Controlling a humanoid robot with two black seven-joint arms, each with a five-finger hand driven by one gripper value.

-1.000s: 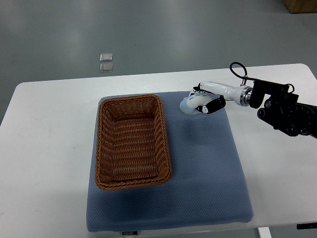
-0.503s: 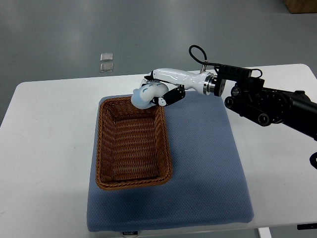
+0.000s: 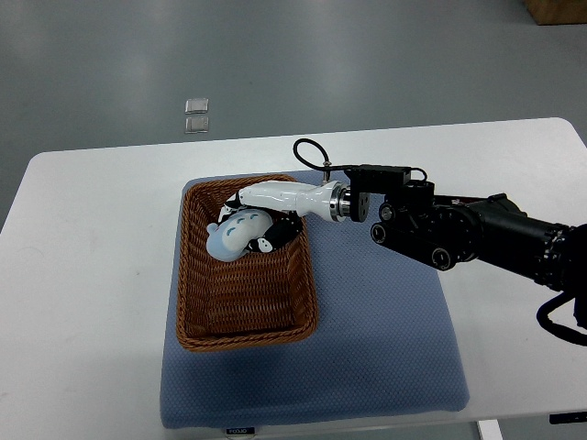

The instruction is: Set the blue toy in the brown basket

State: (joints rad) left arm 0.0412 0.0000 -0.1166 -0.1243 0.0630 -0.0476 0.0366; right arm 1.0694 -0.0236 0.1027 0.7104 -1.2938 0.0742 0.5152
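Right hand [image 3: 260, 220], white shell with black finger joints, reaches in from the picture's right edge on a black arm [image 3: 468, 234] and sits over the far end of the brown woven wicker basket [image 3: 188, 293]. Fingers are curled around the pale blue rounded plush toy [image 3: 237, 235], gripping it. Toy lies within the basket's rim outline, at the far half of the interior, nearer the left wall; whether it touches the basket floor cannot be told. Basket is rectangular, long axis running away from the robot, resting on the left part of a blue-grey textured foam mat [image 3: 385, 348]. Mat lies on a white rounded-corner table [image 3: 92, 275]. 2 small clear square items [image 3: 196, 115] lie on the grey floor beyond the table. Left arm not seen.
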